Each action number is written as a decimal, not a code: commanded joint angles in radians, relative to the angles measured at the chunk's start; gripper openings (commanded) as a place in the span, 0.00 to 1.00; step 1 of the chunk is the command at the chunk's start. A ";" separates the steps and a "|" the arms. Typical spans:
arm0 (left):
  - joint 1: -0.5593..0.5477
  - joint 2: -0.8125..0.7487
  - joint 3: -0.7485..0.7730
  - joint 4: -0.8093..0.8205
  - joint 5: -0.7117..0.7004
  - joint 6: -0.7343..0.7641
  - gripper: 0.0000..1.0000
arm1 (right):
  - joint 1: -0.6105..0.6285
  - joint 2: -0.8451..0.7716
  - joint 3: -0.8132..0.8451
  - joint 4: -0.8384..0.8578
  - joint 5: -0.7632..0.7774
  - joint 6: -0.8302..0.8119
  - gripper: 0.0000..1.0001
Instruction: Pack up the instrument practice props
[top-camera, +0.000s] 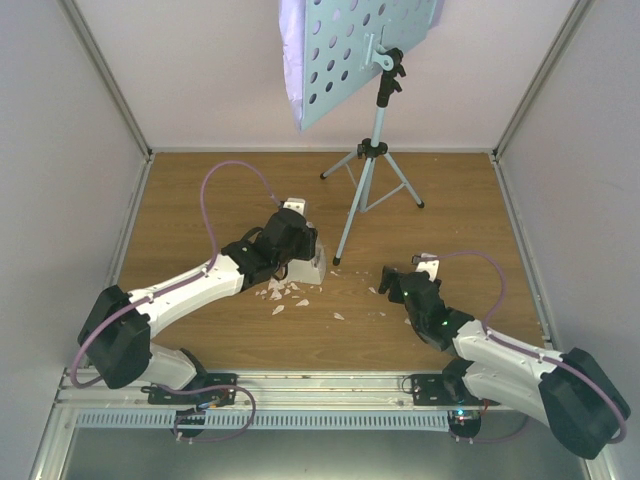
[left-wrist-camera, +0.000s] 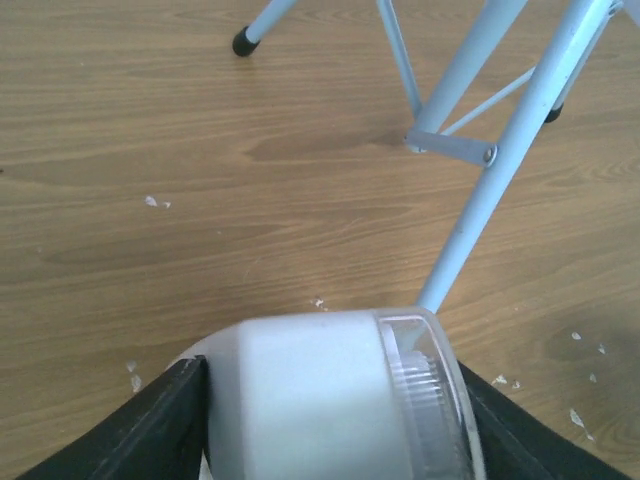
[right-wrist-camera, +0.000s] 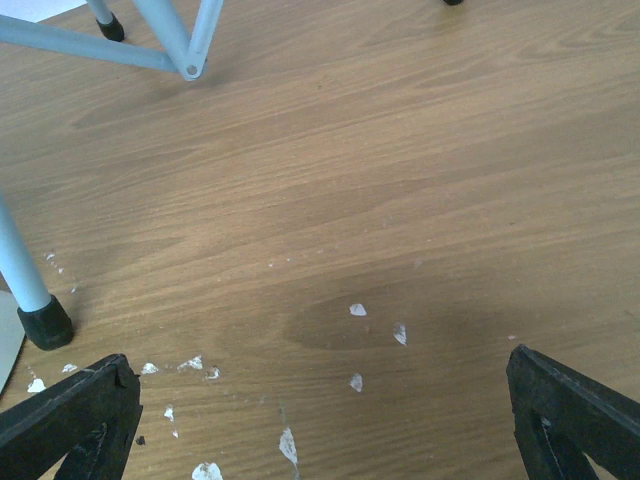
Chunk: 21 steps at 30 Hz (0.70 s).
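Wooden table (top-camera: 450, 200), white crumbs (top-camera: 280, 294), pale walls (top-camera: 200, 70)

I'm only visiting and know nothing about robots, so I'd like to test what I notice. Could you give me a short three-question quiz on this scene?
1. True or false: the light-blue perforated music stand lies flat on the wooden table.
2. The right gripper is: A open, holding nothing; B shut on a tripod leg.
3. What sits between the left gripper's fingers?
Key: 1 false, it stands upright; 2 A; 3 the small white pyramid-shaped metronome.
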 joint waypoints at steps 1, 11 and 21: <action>-0.006 -0.009 0.016 0.031 -0.007 0.030 0.50 | -0.011 -0.064 -0.026 -0.038 0.014 0.040 1.00; 0.086 -0.090 0.016 -0.106 -0.005 0.186 0.40 | -0.012 -0.148 -0.016 -0.088 0.023 0.029 1.00; 0.316 -0.284 -0.099 -0.163 0.105 0.311 0.33 | -0.013 -0.145 -0.030 -0.060 -0.006 0.025 1.00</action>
